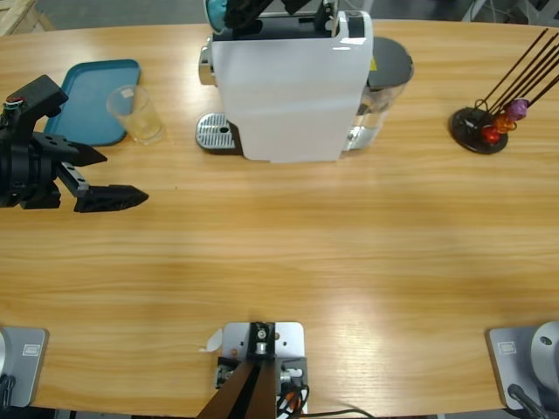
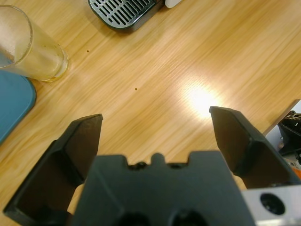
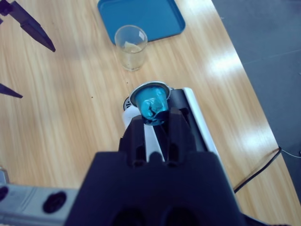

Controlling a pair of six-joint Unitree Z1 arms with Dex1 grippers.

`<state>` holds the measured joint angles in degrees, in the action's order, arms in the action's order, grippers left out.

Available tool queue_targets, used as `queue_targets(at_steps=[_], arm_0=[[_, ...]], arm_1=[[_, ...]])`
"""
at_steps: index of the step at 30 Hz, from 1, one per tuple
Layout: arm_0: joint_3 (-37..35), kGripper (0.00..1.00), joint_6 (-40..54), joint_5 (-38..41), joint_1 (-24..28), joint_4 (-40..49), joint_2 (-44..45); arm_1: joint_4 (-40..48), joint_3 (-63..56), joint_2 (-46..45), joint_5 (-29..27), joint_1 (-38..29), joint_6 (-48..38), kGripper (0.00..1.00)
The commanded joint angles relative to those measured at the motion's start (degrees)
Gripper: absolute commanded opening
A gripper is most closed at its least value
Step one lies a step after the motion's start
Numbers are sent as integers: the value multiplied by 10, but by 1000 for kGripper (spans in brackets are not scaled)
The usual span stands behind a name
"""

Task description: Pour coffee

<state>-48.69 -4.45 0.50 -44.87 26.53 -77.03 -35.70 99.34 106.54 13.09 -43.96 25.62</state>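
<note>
1. The left gripper comes in from the left edge of the long wooden table and hangs over bare wood, its two black jaws spread wide with nothing between them.
2. The right gripper is above the white coffee machine, its jaws closed on a small turquoise coffee capsule with a silver rim.
3. A clear, slightly tapered drinking glass stands upright just beside the right edge of a flat blue rectangular tray, near the machine's round perforated metal drip plate.
4. No dark coffee can be made out in the glass; only a faint yellowish tint shows on its wall in the left wrist view.
5. A black round stand with thin dark rods and coloured beads sits well apart, at the table's right end.
6. No brand, label or writing can be read on anything.
</note>
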Motion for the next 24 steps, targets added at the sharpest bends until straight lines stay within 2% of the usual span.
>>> queue_targets(at_steps=[1, 9, 24], arm_0=[[15, 996, -7, 5, -4, -6, -21], [15, 996, -7, 5, -4, -6, -21], [15, 991, -7, 5, -4, -7, -21]], arm_1=[[4, 0, 27, -23, 12, 8, 0], [3, -6, 32, -46, 13, 3, 0], [3, -33, 35, -46, 13, -8, 0]])
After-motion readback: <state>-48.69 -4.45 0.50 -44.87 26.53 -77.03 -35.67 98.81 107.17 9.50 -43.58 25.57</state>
